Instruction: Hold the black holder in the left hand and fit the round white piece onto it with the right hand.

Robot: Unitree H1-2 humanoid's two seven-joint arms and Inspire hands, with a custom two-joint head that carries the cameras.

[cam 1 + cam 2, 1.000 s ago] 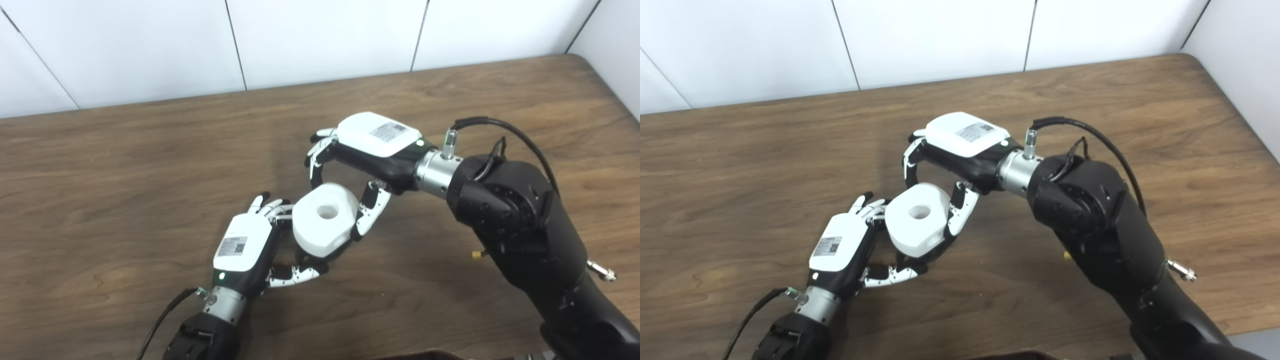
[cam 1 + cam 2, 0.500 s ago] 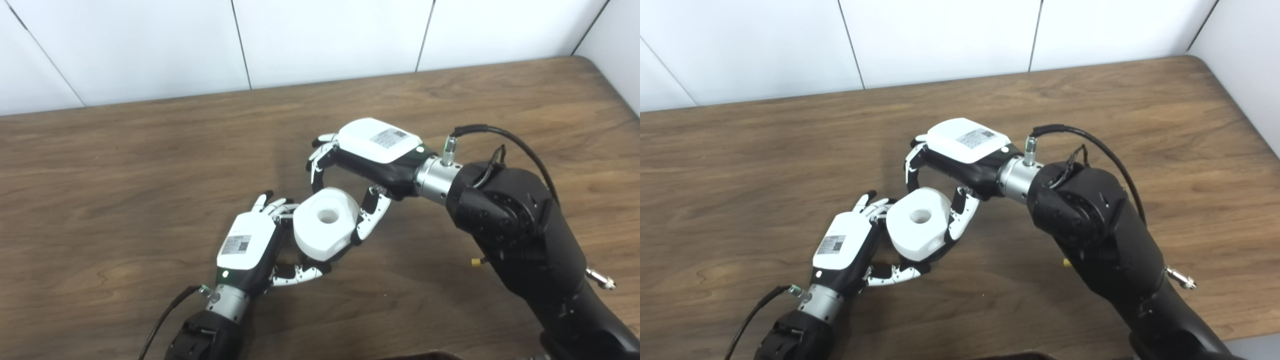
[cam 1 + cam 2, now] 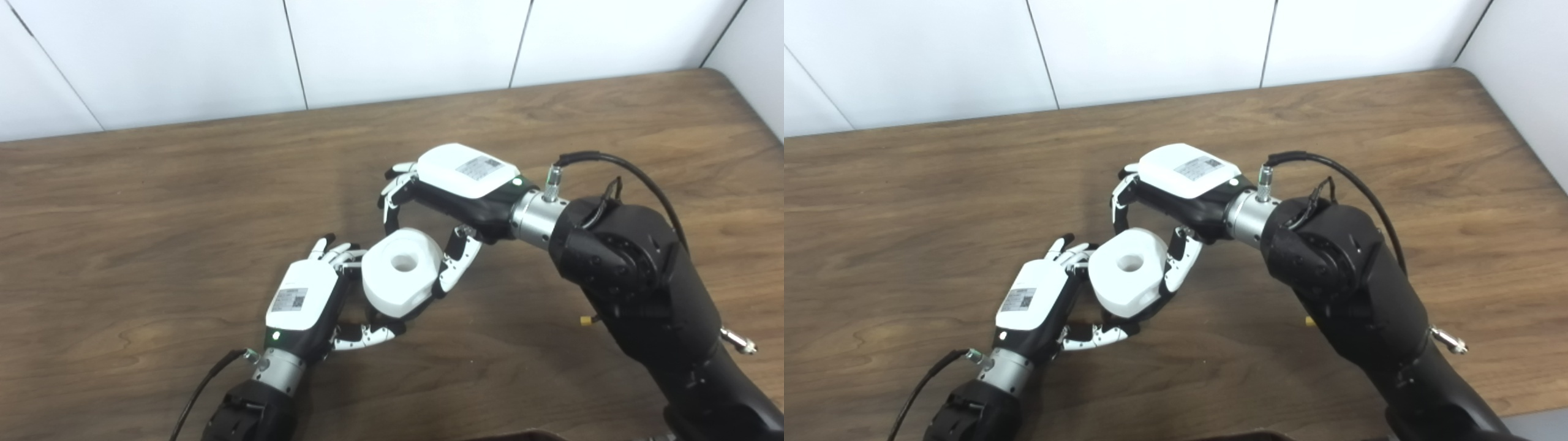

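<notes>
Item: white piece [image 3: 401,271], above the table [image 3: 153,214], between your hands. Right hand [image 3: 456,190] grasps it, fingers [image 3: 392,202] and thumb. Left hand [image 3: 306,300] cups beneath; holder hidden, grip unclear.

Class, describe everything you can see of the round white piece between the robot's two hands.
The round white piece is a thick, matt, plastic-looking disc with a round hole in its upward, slightly tilted face and faceted lower edges. It is held above the brown wooden table. The right hand grips it between fingers and thumb; the left hand closes around something dark beneath it, mostly hidden.
</notes>
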